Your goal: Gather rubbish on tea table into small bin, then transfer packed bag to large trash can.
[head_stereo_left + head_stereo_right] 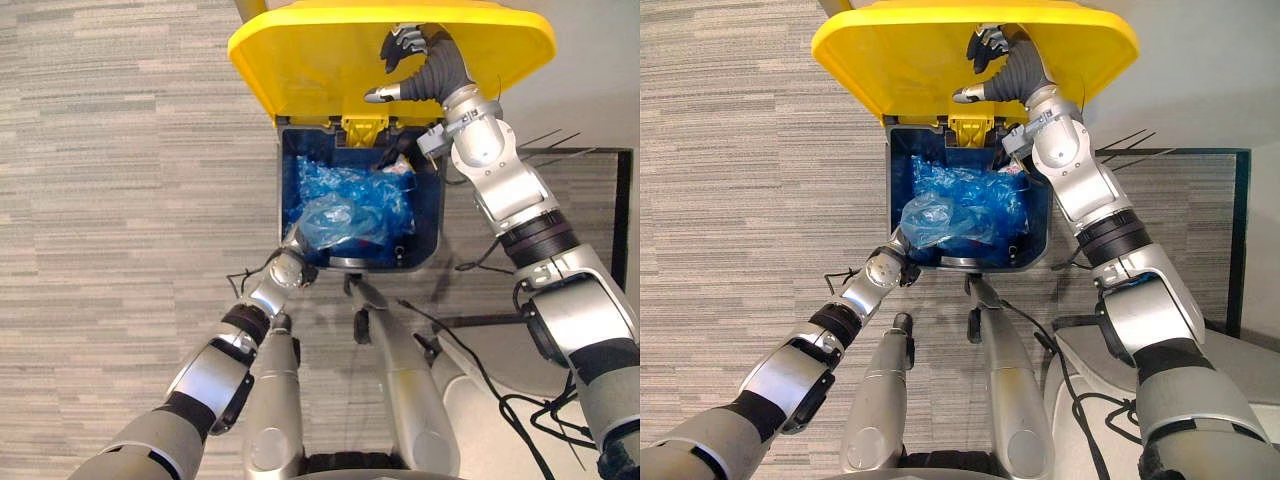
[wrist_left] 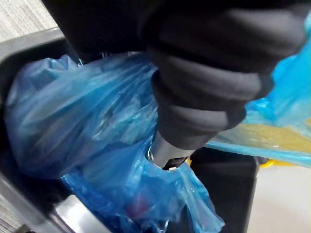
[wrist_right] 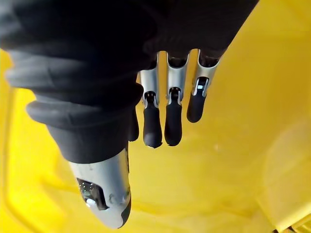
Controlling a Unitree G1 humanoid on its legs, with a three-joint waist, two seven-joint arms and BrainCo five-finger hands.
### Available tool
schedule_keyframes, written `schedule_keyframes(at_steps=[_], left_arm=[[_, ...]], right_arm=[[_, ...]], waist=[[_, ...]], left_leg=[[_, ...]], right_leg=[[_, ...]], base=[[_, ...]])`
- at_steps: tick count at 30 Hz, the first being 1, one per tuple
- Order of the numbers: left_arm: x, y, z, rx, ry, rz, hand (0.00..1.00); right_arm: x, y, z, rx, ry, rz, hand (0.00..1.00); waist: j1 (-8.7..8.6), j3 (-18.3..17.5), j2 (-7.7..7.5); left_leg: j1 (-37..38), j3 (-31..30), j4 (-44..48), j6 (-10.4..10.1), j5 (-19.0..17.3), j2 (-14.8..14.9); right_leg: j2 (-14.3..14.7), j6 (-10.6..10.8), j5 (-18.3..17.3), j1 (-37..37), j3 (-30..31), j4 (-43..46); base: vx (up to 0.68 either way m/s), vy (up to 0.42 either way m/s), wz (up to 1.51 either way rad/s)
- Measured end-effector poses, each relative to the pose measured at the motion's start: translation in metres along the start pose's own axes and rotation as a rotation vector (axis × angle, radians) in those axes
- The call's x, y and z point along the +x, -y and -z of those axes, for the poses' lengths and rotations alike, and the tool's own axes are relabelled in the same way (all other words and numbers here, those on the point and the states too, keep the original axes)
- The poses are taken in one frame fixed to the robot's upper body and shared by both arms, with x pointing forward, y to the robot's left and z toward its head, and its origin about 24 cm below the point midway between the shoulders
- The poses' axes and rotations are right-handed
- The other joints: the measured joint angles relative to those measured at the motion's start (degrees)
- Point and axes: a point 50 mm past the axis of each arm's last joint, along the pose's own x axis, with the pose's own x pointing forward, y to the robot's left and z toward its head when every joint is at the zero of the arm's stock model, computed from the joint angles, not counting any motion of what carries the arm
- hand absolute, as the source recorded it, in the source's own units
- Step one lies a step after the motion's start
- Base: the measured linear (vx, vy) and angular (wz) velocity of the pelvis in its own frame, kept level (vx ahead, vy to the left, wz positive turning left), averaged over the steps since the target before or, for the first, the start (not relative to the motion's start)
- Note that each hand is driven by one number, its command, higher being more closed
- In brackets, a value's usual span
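Trash can (image 1: 428, 216) on grey carpet (image 1: 120, 200)

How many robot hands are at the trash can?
2: right hand flat against the raised yellow lid; left hand at the trash can rim, in the blue bags.

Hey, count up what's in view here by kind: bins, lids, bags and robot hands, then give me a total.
Trash can: 1
Yellow lid: 1
Blue bags: 2, paler front bag, crumpled back bag
Hands: 2, left hand, right hand
Total: 6
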Motion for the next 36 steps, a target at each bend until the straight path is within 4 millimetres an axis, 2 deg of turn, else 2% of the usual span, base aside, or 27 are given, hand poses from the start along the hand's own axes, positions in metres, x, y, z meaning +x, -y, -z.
schedule_keyframes(at_steps=[6,9,13,18,19,20,21,23,25,27,28,29,30,31,32,33,34,35,36], left_arm=[[-0.002,-0.001,0.005,0.012,-0.013,-0.018,0.0],[-0.007,0.0,0.012,-0.007,-0.026,-0.021,0.0],[-0.024,0.005,0.026,-0.093,-0.024,-0.043,0.0],[-0.062,-0.001,0.061,-0.228,-0.07,-0.119,0.0],[-0.074,-0.001,0.073,-0.272,-0.097,-0.139,0.0],[-0.081,0.0,0.079,-0.313,-0.115,-0.149,0.0],[-0.096,0.001,0.093,-0.368,-0.154,-0.166,0.0],[-0.122,0.004,0.118,-0.429,-0.236,-0.184,0.0],[-0.16,0.006,0.149,-0.467,-0.358,-0.217,0.0],[-0.188,0.007,0.167,-0.494,-0.445,-0.247,0.0],[-0.208,0.009,0.177,-0.521,-0.501,-0.279,0.0],[-0.226,0.014,0.186,-0.547,-0.564,-0.294,0.0],[-0.238,0.015,0.191,-0.551,-0.6,-0.297,0.0],[-0.245,0.019,0.193,-0.558,-0.626,-0.293,0.0],[-0.258,0.027,0.196,-0.583,-0.663,-0.283,0.0],[-0.26,0.028,0.196,-0.585,-0.668,-0.28,0.0],[-0.263,0.031,0.193,-0.599,-0.667,-0.277,0.0],[-0.266,0.034,0.19,-0.618,-0.661,-0.273,0.0],[-0.266,0.036,0.188,-0.625,-0.657,-0.271,0.0]], right_arm=[[-0.002,-0.009,-0.001,0.001,0.012,-0.027,0.0],[-0.01,-0.011,0.009,0.009,-0.018,-0.032,0.0],[-0.036,-0.016,0.041,0.025,-0.124,-0.028,0.0],[-0.081,-0.015,0.073,0.073,-0.236,0.021,0.0],[-0.101,-0.018,0.086,0.1,-0.294,0.036,0.0],[-0.113,-0.021,0.093,0.118,-0.333,0.046,0.0],[-0.136,-0.029,0.107,0.156,-0.413,0.059,0.0],[-0.171,-0.043,0.123,0.209,-0.525,0.058,0.0],[-0.211,-0.063,0.132,0.262,-0.636,0.031,0.0],[-0.234,-0.073,0.134,0.293,-0.693,0.017,0.0],[-0.25,-0.081,0.135,0.322,-0.737,0.002,0.0],[-0.264,-0.087,0.136,0.349,-0.775,-0.006,0.0],[-0.282,-0.09,0.137,0.371,-0.829,0.01,0.0],[-0.304,-0.093,0.138,0.389,-0.897,0.028,0.0],[-0.341,-0.099,0.136,0.407,-1.004,0.028,0.0],[-0.348,-0.1,0.136,0.408,-1.023,0.026,0.0],[-0.371,-0.102,0.132,0.41,-1.088,0.02,0.0],[-0.389,-0.106,0.128,0.406,-1.139,0.005,0.0],[-0.397,-0.107,0.125,0.4,-1.163,-0.002,0.0]], waist=[[0.07,-0.01,-0.01],[0.03,-0.01,-0.02],[0.08,-0.03,0.0],[0.72,-0.17,-0.06],[1.13,-0.18,-0.04],[1.34,-0.23,-0.05],[1.67,-1.2,-0.25],[1.9,-3.47,-1.19],[3.37,-5.13,-2.45],[3.38,-6.4,-2.9],[3.68,-7.1,-3.22],[3.49,-7.3,-3.14],[3.18,-7.93,-3.24],[3.24,-8.91,-3.47],[3.16,-10.68,-3.86],[3.14,-11.03,-3.96],[3.22,-11.63,-4.26],[3.15,-12.25,-4.76],[3.19,-12.47,-5.23]], left_leg=[[0.54,-0.15,-0.66,0.0,0.01,-0.15],[1.61,-0.22,-0.69,0.0,0.02,-0.19],[5.3,-0.7,-1.51,0.06,0.14,-0.2],[10.3,-0.8,-1.96,0.67,0.96,-1.09],[12.23,-0.34,-2.0,0.96,1.19,-1.34],[13.3,0.04,-1.97,1.08,1.25,-1.44],[14.74,0.42,-1.78,1.29,1.36,-1.96],[16.0,1.4,-1.77,2.45,2.02,-3.37],[18.95,3.94,-1.86,3.86,2.67,-5.5],[19.46,5.78,-1.96,5.56,3.55,-6.27],[19.84,8.13,-4.03,6.77,5.16,-5.55],[20.42,9.79,-6.19,7.03,6.79,-5.05],[20.63,10.26,-8.33,7.53,8.18,-4.89],[21.33,10.46,-10.82,7.44,9.84,-4.84],[21.45,10.42,-14.82,7.21,11.94,-4.54],[21.35,10.51,-15.43,7.04,12.36,-4.39],[20.97,11.03,-16.5,6.58,13.12,-3.68],[20.3,11.56,-16.77,5.6,13.75,-3.03],[20.19,11.86,-16.99,5.06,14.04,-2.99]], right_leg=[[-0.55,1.19,-0.96,0.08,-0.28,1.28],[-1.08,1.12,-1.81,0.81,-0.95,1.89],[-2.03,0.97,-2.6,5.12,-1.93,2.61],[-4.46,1.14,-4.14,10.43,-3.24,4.55],[-4.98,1.11,-4.3,12.64,-3.35,4.56],[-5.24,1.06,-4.38,13.83,-3.35,4.57],[-5.91,1.08,-4.42,15.47,-3.3,4.62],[-7.42,1.12,-4.33,16.67,-2.73,4.9],[-8.87,2.66,-3.02,18.6,-0.47,4.6],[-9.42,3.86,-0.47,20.18,0.34,0.79],[-10.33,4.55,-2.39,20.04,-1.68,0.82],[-12.11,1.42,-4.28,18.47,-2.75,8.66],[-13.13,1.15,-5.47,18.09,-2.79,15.35],[-14.05,1.32,-6.96,18.38,-2.67,21.64],[-14.63,0.99,-9.73,20.61,-1.42,29.4],[-14.63,1.12,-10.66,21.24,-1.09,30.22],[-14.67,2.02,-12.91,23.89,-0.22,31.37],[-14.86,4.29,-14.8,24.93,0.12,30.82],[-14.72,4.71,-15.24,25.13,-0.26,29.7]], base=[[0.01,0.002,0.03],[0.02,0.002,0.12],[0.0,0.036,0.21],[0.0,0.042,0.3],[0.0,0.067,0.19],[-0.03,0.095,0.21],[-0.04,0.087,0.18],[-0.08,0.126,0.11],[-0.16,0.18,-0.25],[-0.21,0.145,-0.4],[-0.28,0.11,-0.69],[-0.33,0.103,-0.7],[-0.24,0.065,-0.48],[-0.17,-0.04,-0.24],[-0.07,-0.06,-0.17],[-0.08,-0.127,-0.23],[-0.09,-0.142,-0.29],[-0.12,-0.192,-0.31],[-0.15,-0.215,-0.28]])
